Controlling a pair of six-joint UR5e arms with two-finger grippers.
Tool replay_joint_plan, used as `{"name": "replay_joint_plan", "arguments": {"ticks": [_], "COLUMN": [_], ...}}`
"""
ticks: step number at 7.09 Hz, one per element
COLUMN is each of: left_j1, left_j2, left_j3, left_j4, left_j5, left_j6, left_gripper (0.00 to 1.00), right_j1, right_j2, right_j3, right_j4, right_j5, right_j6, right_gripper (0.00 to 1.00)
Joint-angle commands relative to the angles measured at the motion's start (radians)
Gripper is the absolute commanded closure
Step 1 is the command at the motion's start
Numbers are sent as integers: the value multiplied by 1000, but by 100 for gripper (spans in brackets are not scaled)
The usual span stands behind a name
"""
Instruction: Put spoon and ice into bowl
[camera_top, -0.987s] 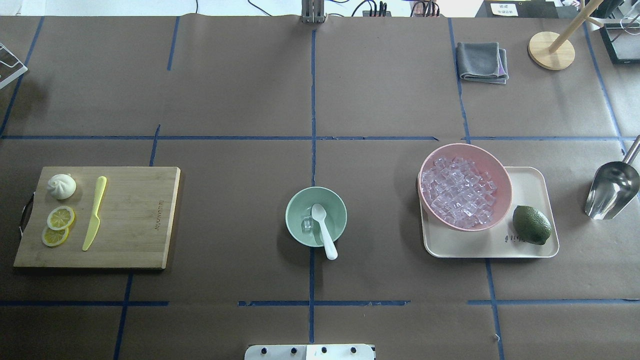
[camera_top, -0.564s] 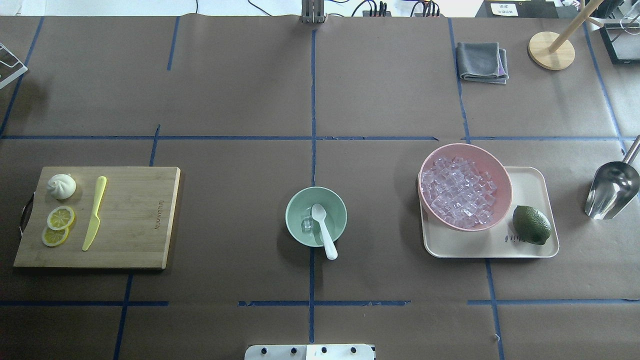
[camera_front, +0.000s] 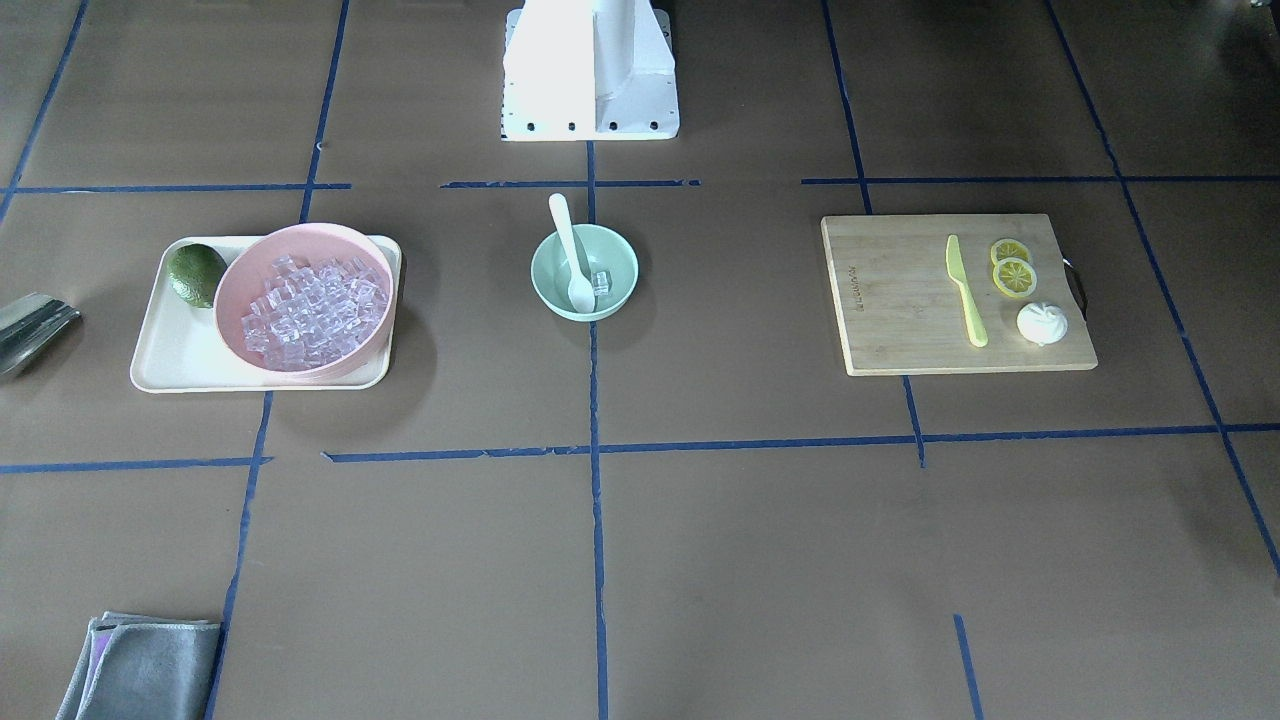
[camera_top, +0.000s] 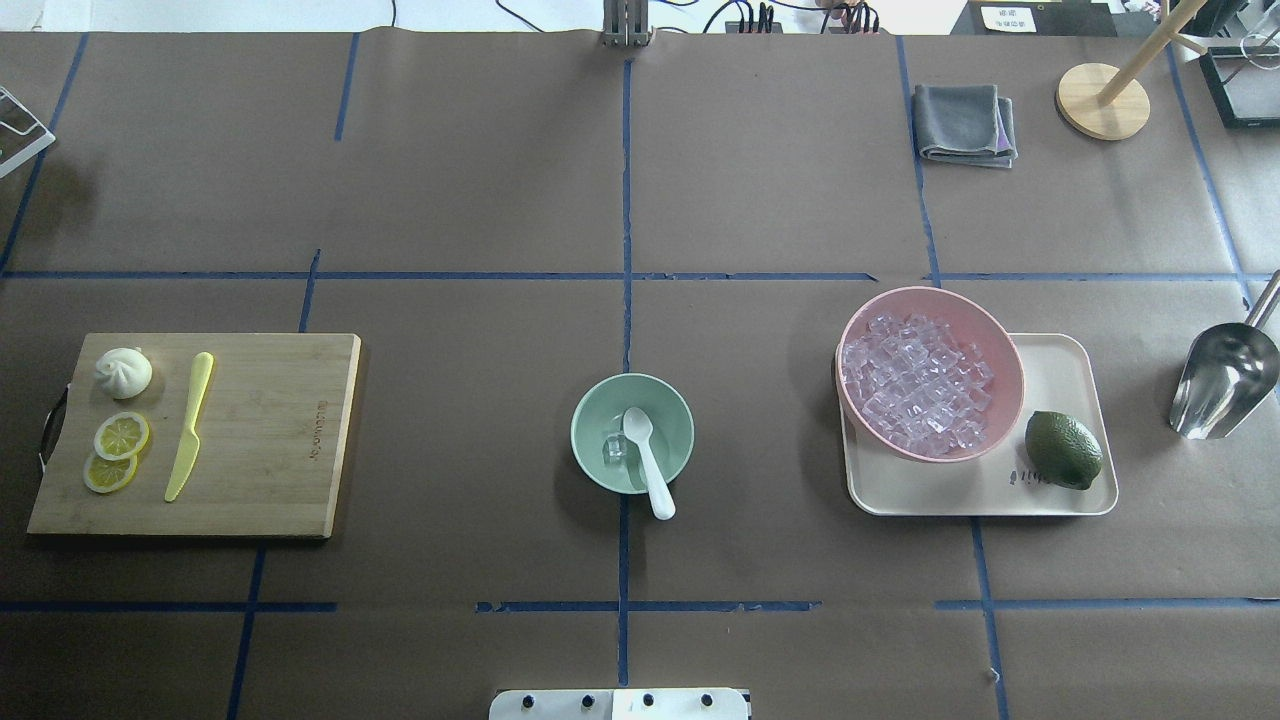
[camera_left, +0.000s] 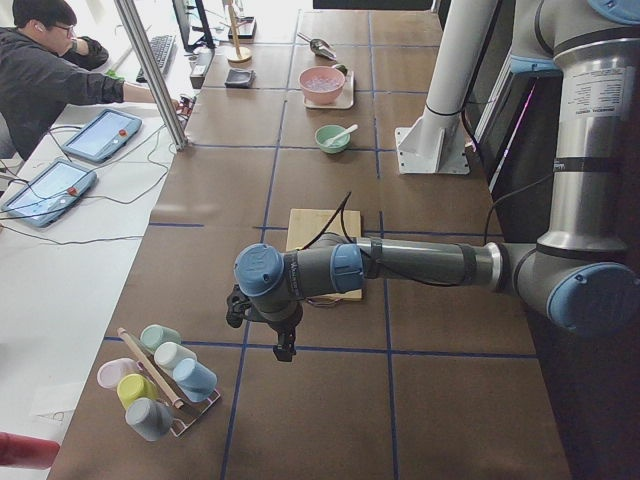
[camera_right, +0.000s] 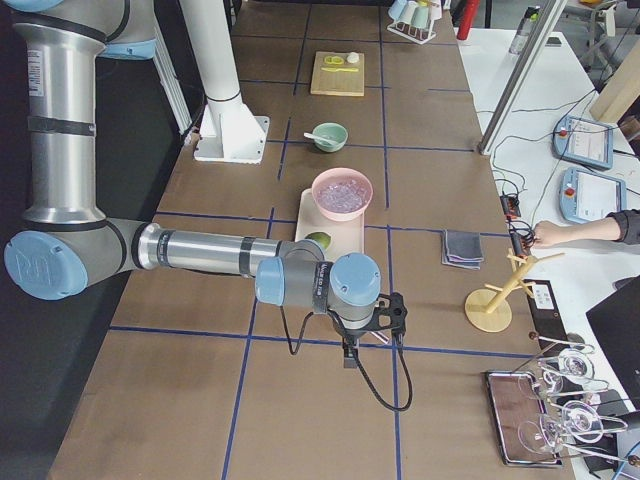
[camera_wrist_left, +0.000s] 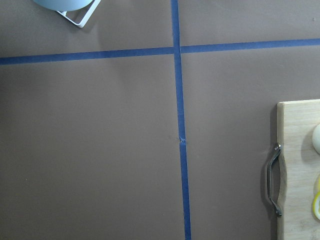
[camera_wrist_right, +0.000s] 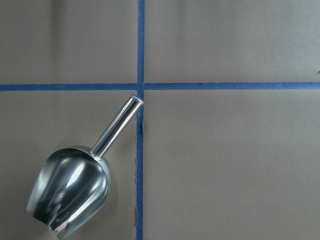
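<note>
White spoon (camera_top: 651, 470), mint-green bowl (camera_top: 678, 438)

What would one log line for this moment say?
spoon: scoop in bowl, handle over rim | ice: in bowl | left tool, right tool: far from bowl | task: looks done

One camera hangs high behind the robot, looking forward and down over the table (camera_top: 480, 180). Another faces it from the operators' side, steeply down, so both share the middle of the table with the bowl (camera_top: 588, 425), flipped end for end. Two more stand at the table's ends, farther off, looking along it: one has the left arm (camera_left: 400, 262) big up front, the other the right arm (camera_right: 200, 252). The wrist cameras look straight down, close in: left on the cutting board (camera_wrist_left: 297, 165) edge, right on the scoop (camera_wrist_right: 70, 192).
</note>
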Motion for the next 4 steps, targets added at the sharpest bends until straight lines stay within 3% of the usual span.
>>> {"name": "replay_joint_plan", "arguments": {"ticks": [1,4], "left_j1": [0,0], "left_j2": [4,6], "left_j3": [1,6], "left_j4": [-1,-1], "left_j5": [0,0], "left_j6": [-3,7], "left_gripper": [0,0], "right_j1": [0,0], "right_j2": [-1,-1], "right_j3": [5,11], "right_j4": [0,1], "right_j5": [4,5], "right_j6": [11,9], "right_gripper": [0,0]}}
